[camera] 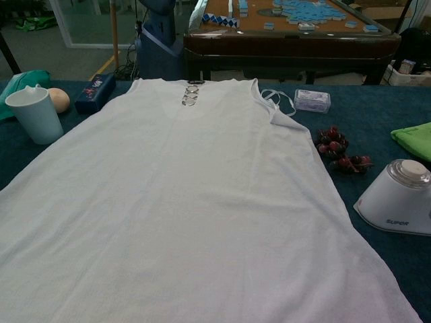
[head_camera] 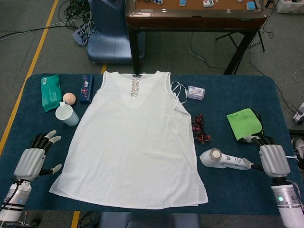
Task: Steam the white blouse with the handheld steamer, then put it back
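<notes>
The white blouse point(head_camera: 135, 142) lies flat on the blue table point(head_camera: 228, 95), neckline toward the far edge, with a row of pale rings down the neck opening. Just right of the blouse's lower hem the handheld steamer point(head_camera: 223, 160) lies on its side; the chest view shows the word "SUPOR" printed on its white body. The right hand point(head_camera: 273, 156) is raised near the steamer's handle end, fingers apart, gripping nothing. The left hand point(head_camera: 34, 156) hovers left of the blouse, clear of the fabric, fingers spread and empty.

Right of the blouse lie a bunch of dark red grapes point(head_camera: 199, 129) and a green cloth point(head_camera: 244, 123). Left of the blouse stand a white cup point(head_camera: 67, 114), a peach-coloured ball point(head_camera: 69, 98), a dark blue box point(head_camera: 86, 88) and a green packet point(head_camera: 50, 91); their print is too small to read.
</notes>
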`<state>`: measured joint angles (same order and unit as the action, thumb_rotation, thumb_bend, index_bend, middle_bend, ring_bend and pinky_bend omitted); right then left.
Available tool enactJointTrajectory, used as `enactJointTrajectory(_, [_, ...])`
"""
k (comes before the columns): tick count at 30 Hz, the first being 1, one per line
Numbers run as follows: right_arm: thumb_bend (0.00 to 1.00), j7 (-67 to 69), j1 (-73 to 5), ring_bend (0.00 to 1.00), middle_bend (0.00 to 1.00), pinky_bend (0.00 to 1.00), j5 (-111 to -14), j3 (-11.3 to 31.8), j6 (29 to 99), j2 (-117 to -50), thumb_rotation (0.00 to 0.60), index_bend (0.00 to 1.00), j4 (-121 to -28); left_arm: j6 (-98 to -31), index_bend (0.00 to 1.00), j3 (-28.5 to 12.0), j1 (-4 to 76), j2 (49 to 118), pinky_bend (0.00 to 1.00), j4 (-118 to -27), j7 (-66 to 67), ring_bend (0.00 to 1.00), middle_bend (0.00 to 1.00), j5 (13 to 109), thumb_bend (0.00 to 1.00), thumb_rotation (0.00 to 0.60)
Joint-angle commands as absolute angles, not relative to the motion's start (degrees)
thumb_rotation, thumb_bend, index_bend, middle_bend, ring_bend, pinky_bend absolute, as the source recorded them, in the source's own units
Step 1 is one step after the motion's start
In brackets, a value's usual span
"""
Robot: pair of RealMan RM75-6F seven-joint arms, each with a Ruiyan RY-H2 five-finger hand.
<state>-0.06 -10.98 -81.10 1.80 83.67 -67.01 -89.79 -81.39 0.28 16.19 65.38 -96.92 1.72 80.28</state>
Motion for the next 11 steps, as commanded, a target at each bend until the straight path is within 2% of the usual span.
enactJointTrajectory(1, [0.13, -1.2, -9.5, 0.26, 0.39, 0.25, -79.2, 2.3, 83.4, -65.4, 0.600, 0.31, -91.6, -85.9, 0.15, -0.2, 12.4, 67.7, 0.00, -95.4, 4.1, 0.06, 0.08, 78.9, 0.13, 0.600])
enactJointTrajectory(7, [0.13, -1.9, -8.4, 0.27, 0.40, 0.25, -78.7, 2.1, 82.9, -64.1, 0.600, 0.32, -93.4, -90.3, 0.15, 0.0, 8.3, 69.4, 0.00, -95.6, 5.1, 0.06, 0.08, 78.9, 0.13, 0.600])
enactJointTrajectory(11, [0.13, -1.3, -8.1, 0.29, 0.41, 0.25, -79.7, 2.3, 83.2, -64.2, 0.600, 0.34, -93.3, -91.0, 0.15, -0.1, 7.3, 69.6, 0.00, -95.3, 4.8, 0.06, 0.08, 79.7, 0.13, 0.600])
